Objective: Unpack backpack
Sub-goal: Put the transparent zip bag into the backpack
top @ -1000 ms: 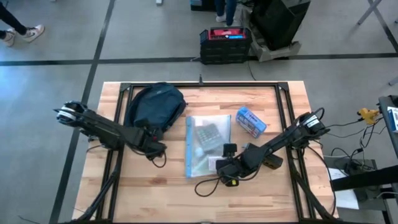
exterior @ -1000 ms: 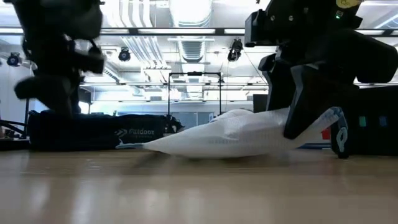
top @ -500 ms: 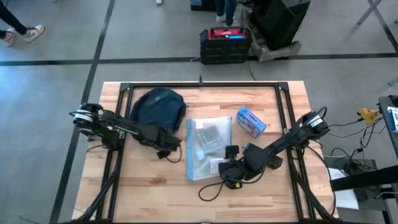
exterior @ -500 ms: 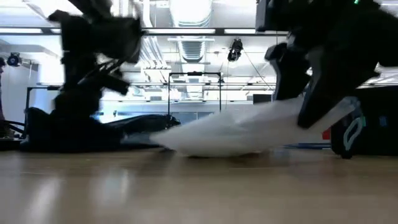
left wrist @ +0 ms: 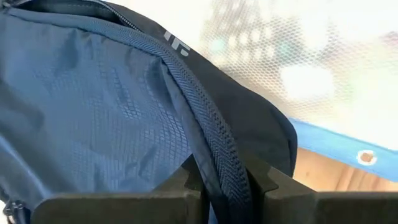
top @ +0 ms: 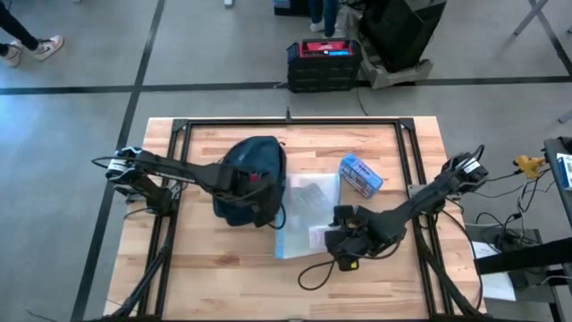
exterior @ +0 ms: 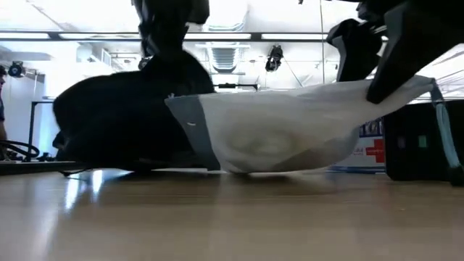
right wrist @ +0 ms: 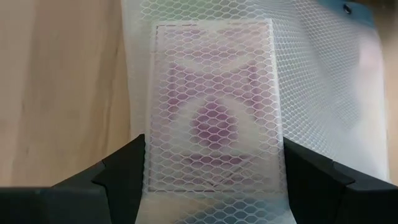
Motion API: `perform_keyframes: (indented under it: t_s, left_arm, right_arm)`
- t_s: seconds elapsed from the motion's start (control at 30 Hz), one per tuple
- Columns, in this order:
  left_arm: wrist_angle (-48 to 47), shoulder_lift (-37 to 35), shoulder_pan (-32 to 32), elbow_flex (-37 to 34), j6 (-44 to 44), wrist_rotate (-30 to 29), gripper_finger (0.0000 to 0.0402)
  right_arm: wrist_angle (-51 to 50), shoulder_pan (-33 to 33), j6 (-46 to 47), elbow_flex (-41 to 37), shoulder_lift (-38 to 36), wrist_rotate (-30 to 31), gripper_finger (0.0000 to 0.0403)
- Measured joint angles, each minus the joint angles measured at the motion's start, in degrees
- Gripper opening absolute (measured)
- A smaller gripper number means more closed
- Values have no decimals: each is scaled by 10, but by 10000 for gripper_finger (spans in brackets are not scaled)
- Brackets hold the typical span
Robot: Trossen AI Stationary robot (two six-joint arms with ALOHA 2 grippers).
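The dark navy backpack (top: 239,174) stands bunched up at the table's middle left, and it fills the left of the low view (exterior: 116,116). My left gripper (top: 261,186) is at its right side, shut on its fabric. To its right lies the clear mesh zip bag (top: 304,210) with a card inside (right wrist: 211,93). My right gripper (top: 344,240) has the bag's near right end. In the low view that end of the bag (exterior: 283,130) is raised. My left gripper pinches a zipper-edged fold of the backpack (left wrist: 219,155) between its two fingers (left wrist: 186,183). The arm comes at it from above. The backpack hangs bunched below the hold, its bottom (exterior: 109,163) on the table. My right gripper has the zip bag's end with the card (right wrist: 211,168) between its widely spread fingers (right wrist: 124,171). That end (exterior: 391,90) is lifted off the table. The bag slopes down from the hold and its middle (exterior: 275,163) sags to the tabletop.
A blue box with a red cross (top: 360,174) lies right of the bag's far end. A black cable (top: 315,273) loops near the front edge. Black frame rails (top: 286,122) border the work area. A black box with a red top (top: 323,61) stands on the floor beyond.
My left gripper has shut on the backpack's fabric and moved toward the table's right. It has drawn the backpack along, and the backpack now stands taller and bunched. My right gripper has risen and lifted the zip bag's near end, shifting it slightly right.
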Motion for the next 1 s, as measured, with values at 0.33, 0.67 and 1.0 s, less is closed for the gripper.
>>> perform_keyframes:
  t_s: [0.33, 0.67, 1.0]
  left_arm:
    - [9, 0, 5, -23, -3, 28, 73]
    - [13, 1, 6, -64, 8, 28, 8]
    - [-65, -11, 10, 21, 2, -11, 1]
  right_arm:
    - [8, 2, 16, -18, 1, -1, 283]
    - [10, 7, 21, -19, 1, 2, 283]
    - [-11, 10, -32, 29, -6, 61, 283]
